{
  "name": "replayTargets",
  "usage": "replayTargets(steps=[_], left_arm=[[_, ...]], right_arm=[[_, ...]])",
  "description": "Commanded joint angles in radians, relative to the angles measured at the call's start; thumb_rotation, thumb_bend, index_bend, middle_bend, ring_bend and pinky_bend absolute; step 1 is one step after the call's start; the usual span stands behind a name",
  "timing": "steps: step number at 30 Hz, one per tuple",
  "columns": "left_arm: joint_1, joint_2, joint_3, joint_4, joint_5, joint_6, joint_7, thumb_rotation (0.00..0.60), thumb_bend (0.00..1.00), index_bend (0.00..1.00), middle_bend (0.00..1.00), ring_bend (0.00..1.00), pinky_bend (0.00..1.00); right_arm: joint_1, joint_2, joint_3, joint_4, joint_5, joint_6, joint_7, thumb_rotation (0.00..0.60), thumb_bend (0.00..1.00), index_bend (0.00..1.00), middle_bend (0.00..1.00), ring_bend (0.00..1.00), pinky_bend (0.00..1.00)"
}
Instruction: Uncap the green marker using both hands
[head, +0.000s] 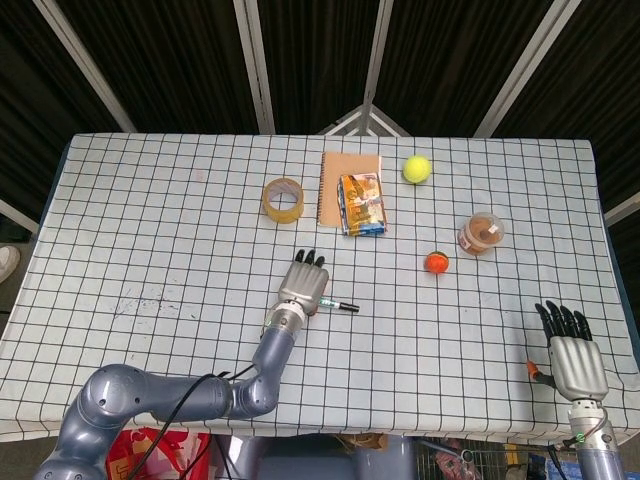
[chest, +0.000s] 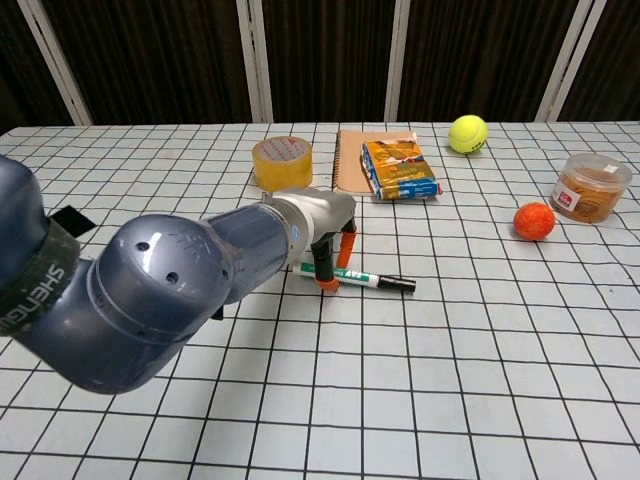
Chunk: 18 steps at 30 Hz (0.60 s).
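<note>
Green marker (chest: 358, 280) lies flat on the tabletop (chest: 480, 380), mid-scene, slightly near of centre. Long axis runs left-right with a small tilt; the black cap end points right and the green-and-white barrel points left, toward the left robot hand (chest: 328, 248).

Left robot hand is right over the barrel's left end. In the chest view its orange-tipped fingers (chest: 327, 284) straddle the barrel, one on the near side and one just behind, apparently touching the tabletop. I can't tell whether they actually clamp the barrel or only bracket it. The cap end sticks out free to the right.

Right robot hand (head: 573, 352) sits at the near-right corner, well apart from the marker, fingers straight and spread, holding nothing. So the left is by far the nearer; my read is the right has to travel left and far to reach the cap.

View differences: the head view shows the left robot hand from above, its back hiding the barrel contact, and only the marker's right part shows past it. The chest view shows the fingertip placement but doesn't show the right robot hand at all.
</note>
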Motion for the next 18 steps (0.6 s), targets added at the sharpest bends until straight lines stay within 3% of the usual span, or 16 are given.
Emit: replayTargets(steps=[1, 12, 18], left_arm=[[0.009, 0.003, -0.007, -0.004, 0.015, 0.009, -0.012, 0.6, 0.5, 0.61, 0.13, 0.0, 0.0], [0.029, 0.017, -0.05, -0.001, 0.004, -0.002, -0.042, 0.6, 0.52, 0.62, 0.14, 0.0, 0.0], [0.027, 0.027, -0.092, 0.008, 0.019, 0.012, -0.07, 0.6, 0.52, 0.62, 0.14, 0.0, 0.0]], right_arm=[[0.0, 0.0, 0.001, 0.0, 0.0, 0.0, 0.0, 0.6, 0.25, 0.08, 0.07, 0.03, 0.05], [0.005, 0.006, 0.004, -0.012, -0.005, -0.001, -0.008, 0.6, 0.25, 0.09, 0.07, 0.03, 0.05], [0.026, 0.018, 0.032, -0.075, -0.02, 0.011, 0.014, 0.6, 0.25, 0.17, 0.07, 0.03, 0.05]])
